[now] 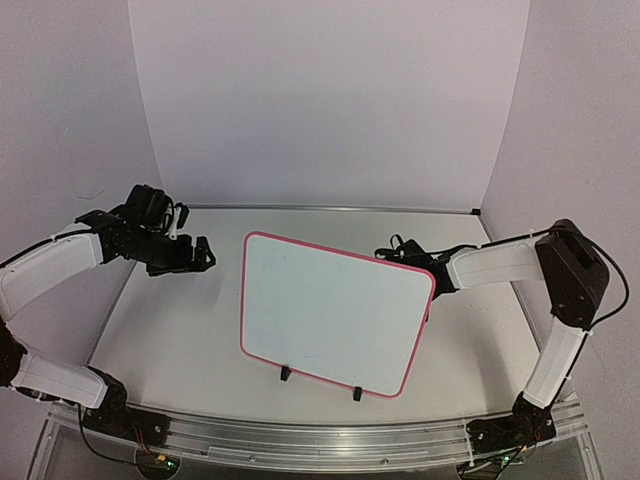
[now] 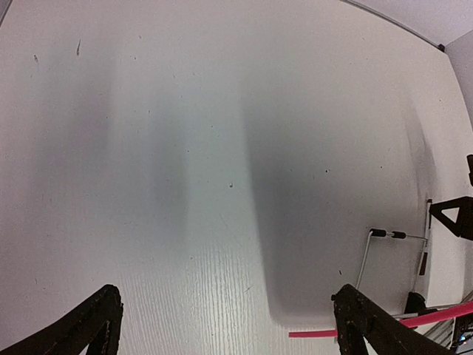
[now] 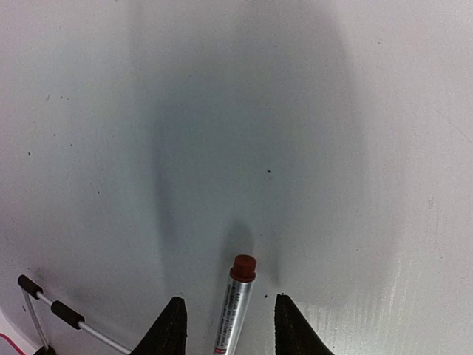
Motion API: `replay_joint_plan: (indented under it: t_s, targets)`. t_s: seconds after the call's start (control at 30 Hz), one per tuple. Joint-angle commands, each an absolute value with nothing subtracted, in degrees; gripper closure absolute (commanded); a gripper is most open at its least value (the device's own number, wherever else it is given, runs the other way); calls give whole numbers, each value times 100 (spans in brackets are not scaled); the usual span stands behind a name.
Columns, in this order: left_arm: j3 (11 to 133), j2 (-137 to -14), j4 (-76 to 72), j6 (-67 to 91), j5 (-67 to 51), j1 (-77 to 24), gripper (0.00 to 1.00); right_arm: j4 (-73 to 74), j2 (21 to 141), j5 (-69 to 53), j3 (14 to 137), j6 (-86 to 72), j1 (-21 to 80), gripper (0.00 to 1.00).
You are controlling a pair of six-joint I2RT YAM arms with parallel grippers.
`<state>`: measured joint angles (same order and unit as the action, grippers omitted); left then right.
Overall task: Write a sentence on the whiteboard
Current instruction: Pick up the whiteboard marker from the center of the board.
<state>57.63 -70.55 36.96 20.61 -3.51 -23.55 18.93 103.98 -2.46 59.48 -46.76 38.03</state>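
Smooth whiteboard, shiny silver marker, grained matt table

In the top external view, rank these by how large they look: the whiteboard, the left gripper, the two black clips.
1. whiteboard, by far the largest
2. left gripper, much smaller
3. black clips, smallest; the two look alike, so they are not ranked against each other

Pink-bordered whiteboard; blank; propped aslant

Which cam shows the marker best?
Right wrist: the marker, silver with a red end, sits between the open fingers of the right gripper. Top external and left wrist don't show it.
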Motion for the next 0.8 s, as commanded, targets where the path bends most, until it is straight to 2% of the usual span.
replay_joint_plan:
  t_s: [0.0, 0.23, 0.4, 0.5, 0.77]
  targets:
    - [5752, -6884, 3525, 1878, -475, -2327, 0, 2080, 10551, -1, 6026, -4926, 3841, 66]
    - [5728, -6830, 3513, 1794, -465, -2330, 0, 2106, 10736, 0, 6086, -4995, 3841, 74]
    - [5648, -6750, 3425, 1713, -467, -2323, 0, 2143, 10850, 188, 6159, -5018, 3841, 88]
    - [5646, -6669, 3375, 1688, -458, -2328, 0, 2215, 10825, 382, 6198, -5046, 3833, 99]
    - [5968, -6549, 3210, 1454, -472, -2327, 0, 2347, 10192, 811, 6116, -4925, 3399, 100]
